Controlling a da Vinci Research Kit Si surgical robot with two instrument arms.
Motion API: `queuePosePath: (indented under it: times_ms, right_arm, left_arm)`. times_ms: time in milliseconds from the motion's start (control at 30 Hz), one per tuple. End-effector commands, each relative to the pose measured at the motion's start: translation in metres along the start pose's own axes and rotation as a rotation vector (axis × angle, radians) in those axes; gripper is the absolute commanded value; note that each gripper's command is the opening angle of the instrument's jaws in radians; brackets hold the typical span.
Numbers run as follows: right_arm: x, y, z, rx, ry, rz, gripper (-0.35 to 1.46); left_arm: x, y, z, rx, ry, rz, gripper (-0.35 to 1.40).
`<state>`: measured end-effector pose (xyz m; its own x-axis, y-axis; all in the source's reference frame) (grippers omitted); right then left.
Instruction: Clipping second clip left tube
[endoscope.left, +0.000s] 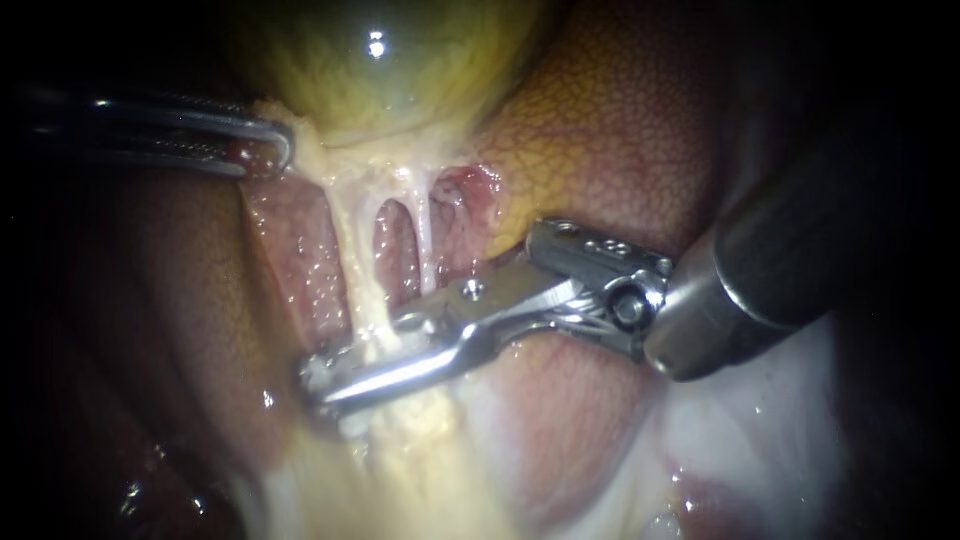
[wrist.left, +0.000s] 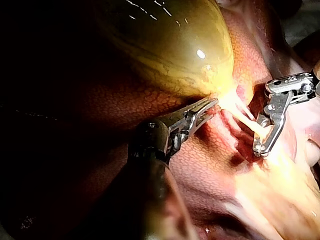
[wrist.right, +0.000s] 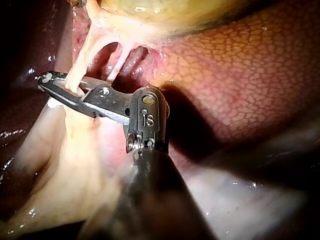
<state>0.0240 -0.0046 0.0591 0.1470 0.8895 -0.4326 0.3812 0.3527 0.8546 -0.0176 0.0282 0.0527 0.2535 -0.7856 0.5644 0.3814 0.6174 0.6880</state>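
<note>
Clamping across the left tube (endoscope.left: 358, 270) low down with the right instrument (endoscope.left: 345, 365).
Running near upright down from the gallbladder (endoscope.left: 380, 70), just beside the thinner right tube (endoscope.left: 425, 235); crossed almost square by jaws closed on it. Gripping the gallbladder's neck with the left instrument (endoscope.left: 283, 150); liver (endoscope.left: 620, 130) behind.

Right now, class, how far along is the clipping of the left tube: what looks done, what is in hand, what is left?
Done: the left instrument grips the gallbladder at its neck, so the left tube stands stretched and bare. In hand: the right instrument has its jaws shut across that tube. Left: releasing and backing off; I cannot make out a seated clip yet.
</note>
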Motion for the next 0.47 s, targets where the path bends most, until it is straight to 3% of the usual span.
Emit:
queuePosePath:
  times_ms: [33,467]
  right_arm:
    - [-0.0001,0.0001,0.0001,0.000,0.001,-0.001,-0.35]
    - [-0.0003,0.0002,0.0000,0.000,0.001,-0.002,-0.35]
  left_arm:
    - [0.0000,0.0000,0.0000,0.000,0.000,0.000,-0.35]
    - [0.0000,0.0000,0.0000,0.000,0.000,0.000,-0.35]
